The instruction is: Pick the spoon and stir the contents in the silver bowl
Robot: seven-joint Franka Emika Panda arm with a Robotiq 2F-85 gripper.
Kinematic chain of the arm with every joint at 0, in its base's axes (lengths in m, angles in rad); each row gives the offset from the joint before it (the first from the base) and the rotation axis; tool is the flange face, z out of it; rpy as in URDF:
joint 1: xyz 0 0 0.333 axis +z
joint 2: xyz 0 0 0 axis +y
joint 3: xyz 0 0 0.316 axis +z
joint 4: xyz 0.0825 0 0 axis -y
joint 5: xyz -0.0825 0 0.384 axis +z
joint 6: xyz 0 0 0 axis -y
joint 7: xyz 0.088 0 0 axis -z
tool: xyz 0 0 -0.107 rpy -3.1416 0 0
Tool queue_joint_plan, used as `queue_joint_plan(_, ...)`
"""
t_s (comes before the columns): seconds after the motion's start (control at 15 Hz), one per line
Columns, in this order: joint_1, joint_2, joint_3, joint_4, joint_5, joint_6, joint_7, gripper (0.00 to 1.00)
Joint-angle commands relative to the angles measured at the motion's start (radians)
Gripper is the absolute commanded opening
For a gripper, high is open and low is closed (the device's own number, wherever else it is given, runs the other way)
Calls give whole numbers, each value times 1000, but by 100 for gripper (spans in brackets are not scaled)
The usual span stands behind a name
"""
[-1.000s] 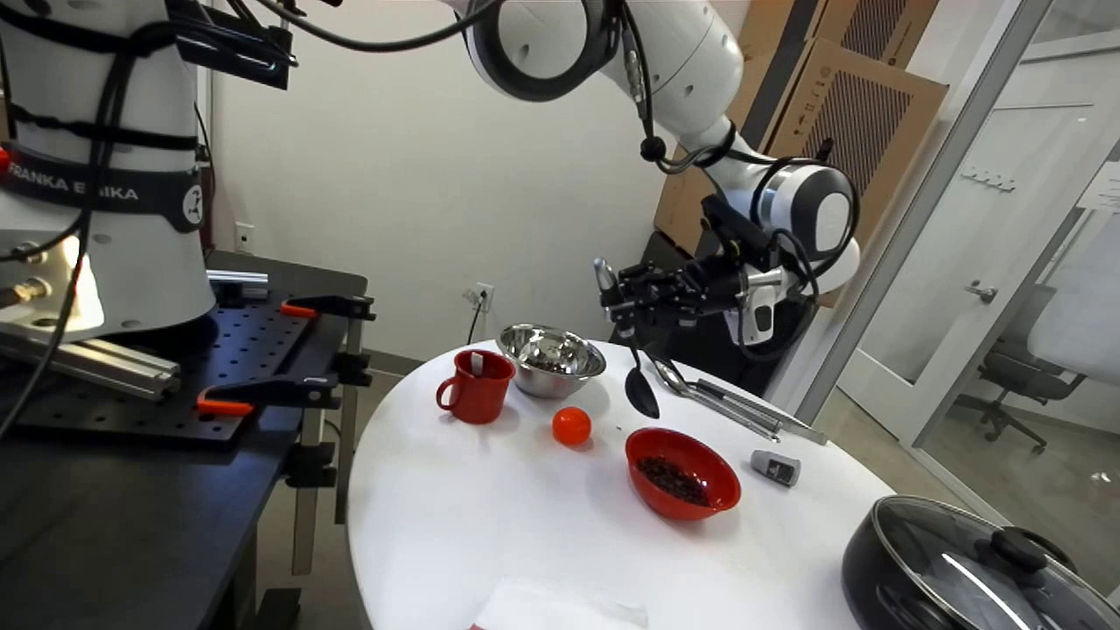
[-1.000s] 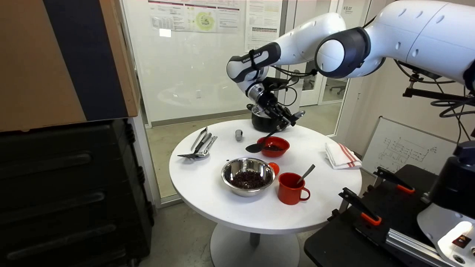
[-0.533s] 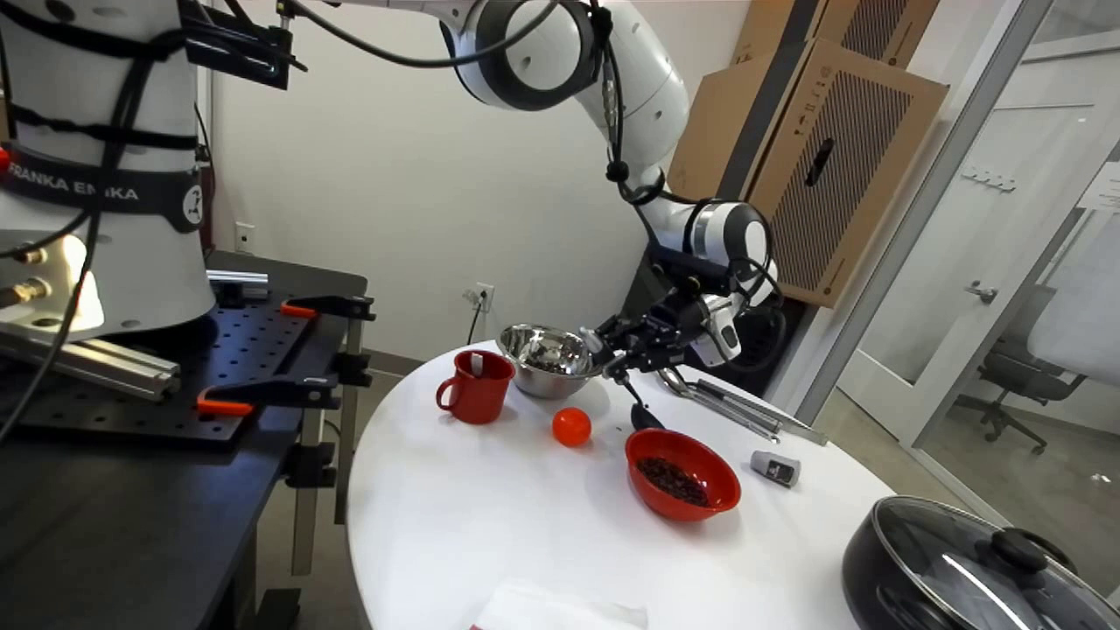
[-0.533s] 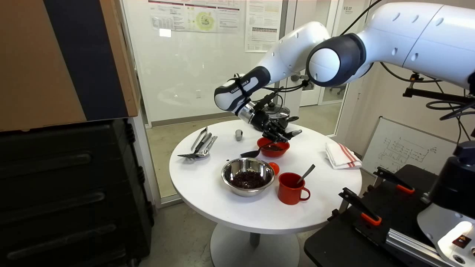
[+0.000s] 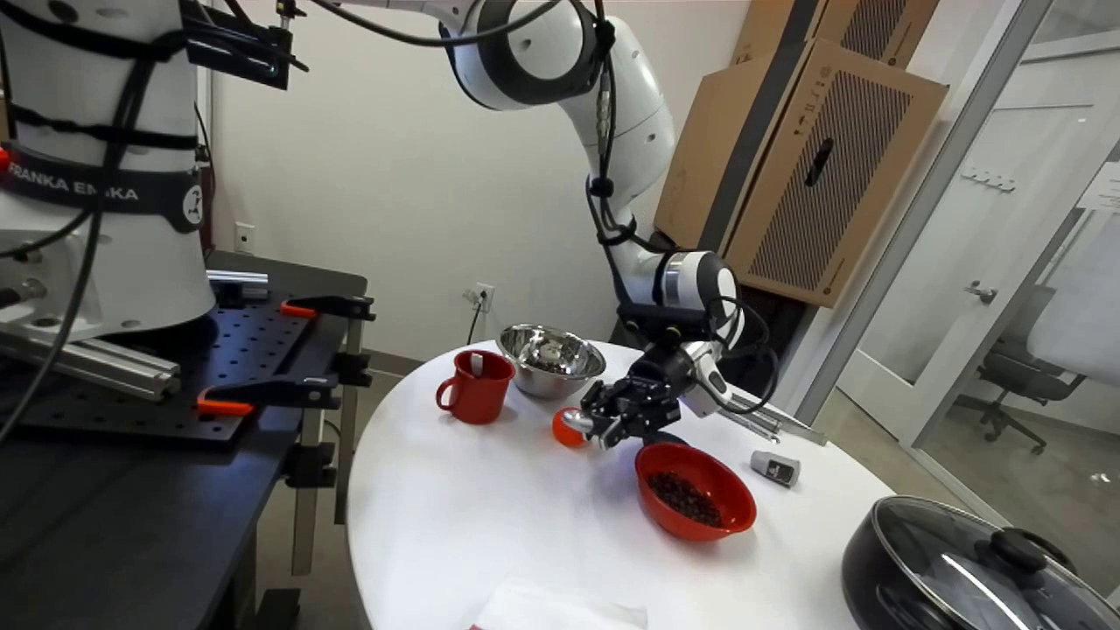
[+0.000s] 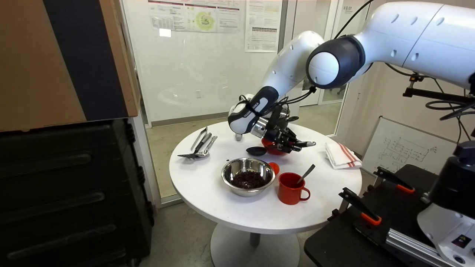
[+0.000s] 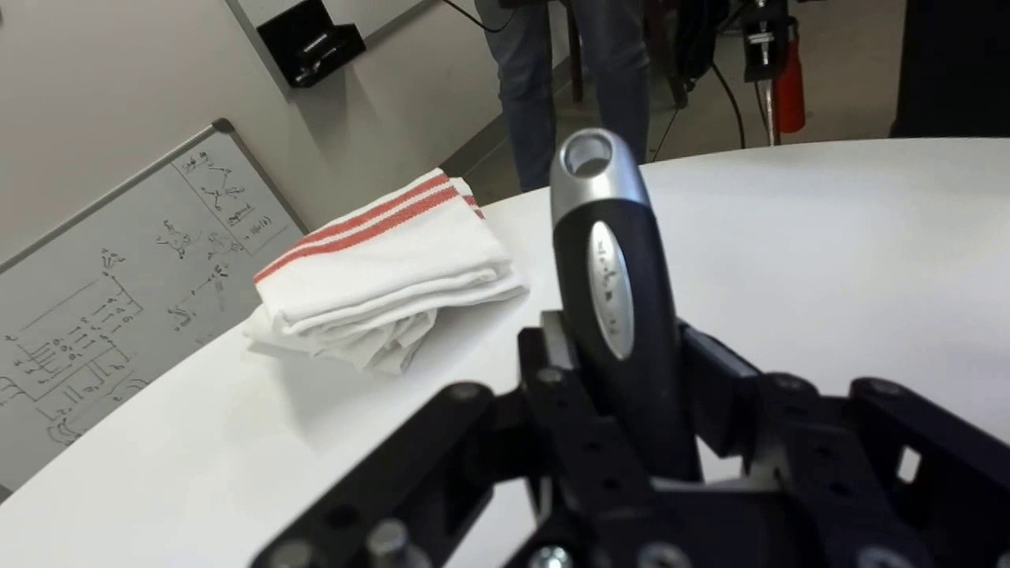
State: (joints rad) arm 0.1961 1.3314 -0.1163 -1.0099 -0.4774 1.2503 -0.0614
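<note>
Nearest in an exterior view stood the red mug (image 6: 288, 191), a grey utensil (image 6: 307, 172) leaning in it. The silver bowl (image 6: 246, 191) sat upright just beside it, dark bits (image 6: 248, 180) over its bottom, with a small orange-red ball (image 6: 274, 168) a little beyond — all on the round white surface (image 6: 207, 185). Then came the spoon (image 7: 631, 315): in the wrist view the jaws pinched its black handle, whose silver end stuck out past them. Its black scoop (image 6: 256, 151) was low, just beside the red bowl (image 5: 713, 470) on the side toward the silver bowl — whether it touched the surface could not be told. The red bowl held dark pieces (image 5: 685, 499). Several kitchen tools (image 6: 200, 147) lay to one side and a folded white towel (image 6: 340, 155) with red stripes to the other; a small grey object (image 6: 238, 137) lay farther off.
</note>
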Motion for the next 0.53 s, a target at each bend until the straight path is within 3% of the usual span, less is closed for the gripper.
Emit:
queue_joint_plan(0.0, 11, -73, -8, -151, -17, 65, 55, 8)
queue_joint_plan(0.07, 12, -81, -7, -170, -14, 75, 67, 9)
queue_joint_plan(0.13, 11, -91, -5, -189, -11, 83, 77, 55)
queue_joint_plan(0.27, 9, -121, -1, -227, -4, 106, 96, 59)
queue_joint_plan(0.47, 4, -176, 1, -279, 3, 141, 119, 81)
